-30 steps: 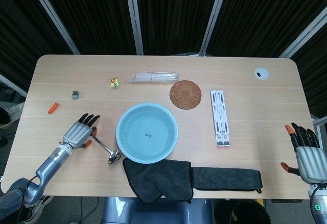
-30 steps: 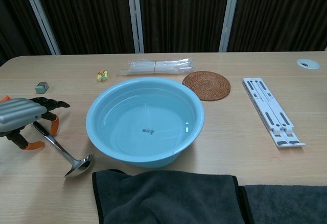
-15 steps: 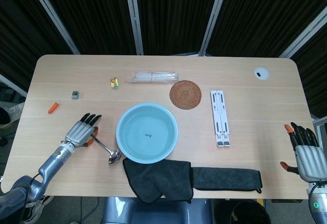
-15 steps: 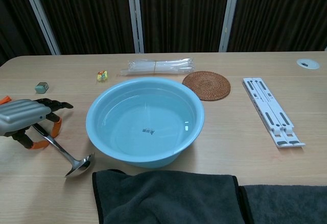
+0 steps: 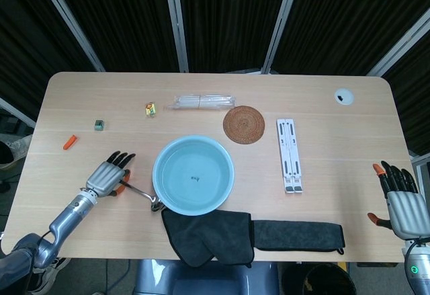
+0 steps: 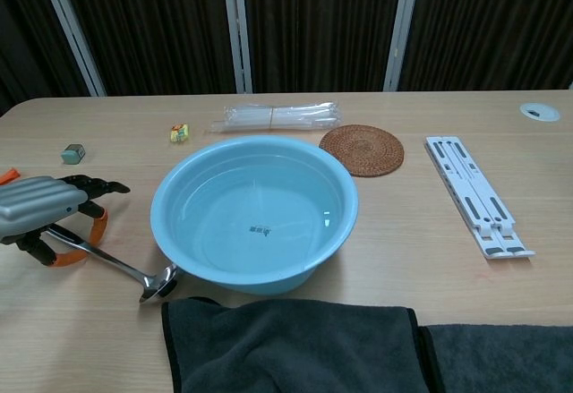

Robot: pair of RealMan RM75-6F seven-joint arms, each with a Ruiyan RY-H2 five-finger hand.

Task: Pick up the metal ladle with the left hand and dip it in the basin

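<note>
The metal ladle (image 5: 139, 193) lies on the table left of the light blue basin (image 5: 156, 174), which holds water. Its bowl (image 6: 161, 285) rests against the basin's (image 6: 235, 273) near left wall, next to the dark towel's corner. My left hand (image 5: 107, 175) covers the far end of the handle and grips it between thumb and fingers, the dark fingers reaching forward. In the chest view the left hand (image 6: 41, 202) sits low over the table with the handle running out from under it. My right hand (image 5: 402, 205) hangs open at the table's right front edge.
A dark grey towel (image 5: 209, 232) spreads along the front edge below the basin. Behind the basin are a woven coaster (image 5: 244, 124), a clear plastic bag (image 5: 201, 100), a small yellow item (image 5: 150, 109), a grey-green block (image 5: 99, 125) and an orange piece (image 5: 69, 142); a white folding stand is to the basin's right.
The ladle has swung under my left hand: its bowl slid right and now touches the basin's wall. The left hand shifted slightly. The right hand has barely moved.
</note>
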